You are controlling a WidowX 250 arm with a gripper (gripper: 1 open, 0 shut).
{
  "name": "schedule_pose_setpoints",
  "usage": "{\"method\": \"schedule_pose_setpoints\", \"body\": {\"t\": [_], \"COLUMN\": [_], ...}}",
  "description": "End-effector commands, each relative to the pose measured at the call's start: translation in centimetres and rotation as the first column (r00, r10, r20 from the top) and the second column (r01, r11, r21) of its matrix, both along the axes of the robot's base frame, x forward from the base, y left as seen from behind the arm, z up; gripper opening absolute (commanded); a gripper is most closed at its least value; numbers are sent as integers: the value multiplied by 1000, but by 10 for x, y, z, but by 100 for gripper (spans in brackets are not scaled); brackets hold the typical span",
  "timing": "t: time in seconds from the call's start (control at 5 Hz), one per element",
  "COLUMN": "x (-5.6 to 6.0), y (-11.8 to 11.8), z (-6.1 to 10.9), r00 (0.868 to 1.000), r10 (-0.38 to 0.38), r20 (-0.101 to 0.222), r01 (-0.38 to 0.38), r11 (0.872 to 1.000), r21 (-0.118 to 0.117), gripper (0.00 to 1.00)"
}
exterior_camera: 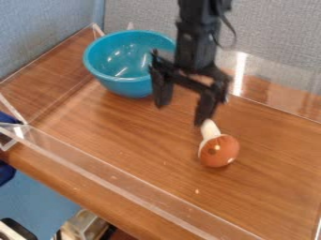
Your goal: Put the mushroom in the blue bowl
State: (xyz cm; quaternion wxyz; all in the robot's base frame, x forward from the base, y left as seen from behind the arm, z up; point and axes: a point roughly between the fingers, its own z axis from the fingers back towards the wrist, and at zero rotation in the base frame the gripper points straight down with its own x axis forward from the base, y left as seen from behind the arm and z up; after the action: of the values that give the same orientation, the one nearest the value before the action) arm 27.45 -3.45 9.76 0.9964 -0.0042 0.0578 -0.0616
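The mushroom (pixel 216 145) lies on its side on the wooden table, orange-brown cap toward me, cream stem pointing away. The blue bowl (pixel 126 61) stands upright at the back left with nothing in it. My gripper (pixel 189 101) hangs pointing straight down between the two, open, with nothing between its black fingers (pixel 162 91). Its right finger is just above and behind the mushroom's stem; the left finger is near the bowl's front right side.
A low clear acrylic wall (pixel 113 164) rings the wooden table (pixel 100 122). A grey backdrop stands behind the bowl. The table's front edge drops off at the lower left.
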Motion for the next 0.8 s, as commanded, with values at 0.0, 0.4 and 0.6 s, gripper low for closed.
{"method": "schedule_pose_setpoints", "body": {"t": [0.0,0.4,0.6], "x": [5,16,24], "y": [-12,-24,-21], "z": [-10,-39,-52], "r00": [998,990,989], "r10": [-61,-141,-148], "r20": [17,18,29], "r01": [61,140,147], "r11": [998,990,988], "r21": [-4,28,49], "gripper": [100,100,100]}}
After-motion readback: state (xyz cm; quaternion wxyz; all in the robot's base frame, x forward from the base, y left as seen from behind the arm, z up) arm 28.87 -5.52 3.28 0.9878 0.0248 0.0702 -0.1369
